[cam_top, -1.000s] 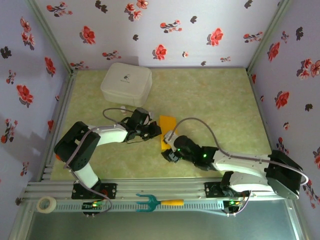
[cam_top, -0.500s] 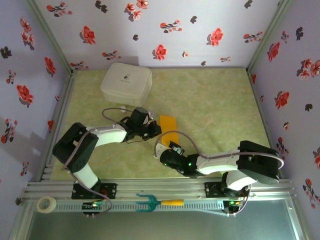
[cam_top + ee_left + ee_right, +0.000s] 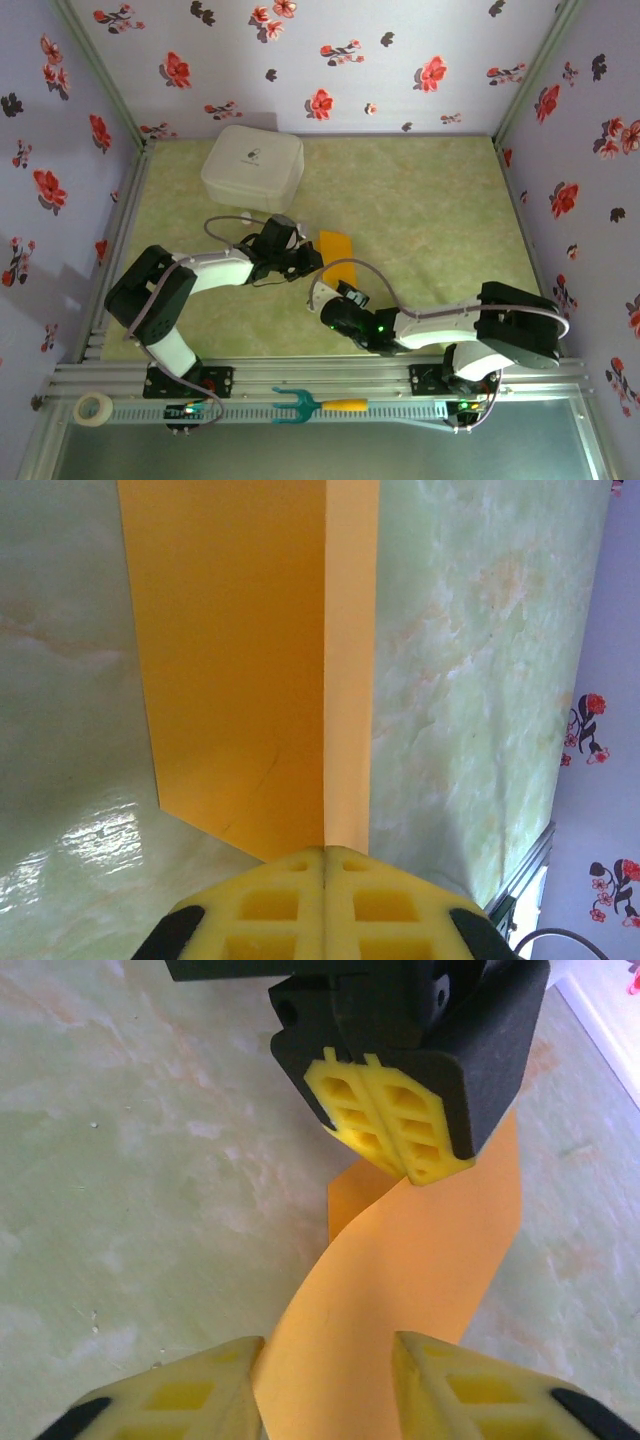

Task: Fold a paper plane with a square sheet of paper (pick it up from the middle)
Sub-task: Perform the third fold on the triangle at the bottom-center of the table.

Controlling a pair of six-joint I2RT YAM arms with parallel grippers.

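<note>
One orange paper plane (image 3: 336, 248), so far a narrow folded strip with a straight crease along it, is found near the middle of the bench (image 3: 450, 220). Its long axis runs from the near side towards the far side.

It is clamped between the closed fingers of the left gripper (image 3: 325, 858), which reaches in from the left. The crease runs straight out from the seam between the pads (so the sheet carries on that gripper's own line).

From the right gripper (image 3: 325, 1365) the paper bows forward and away towards the left one. Its near end is straddled by the right fingers, which are set apart, one on each side, and no firm pinch can be made out. That end lies nearest the right arm, so a closing there is judged to be the coming move.

A white box (image 3: 252, 165) is set well apart at the far left.
</note>
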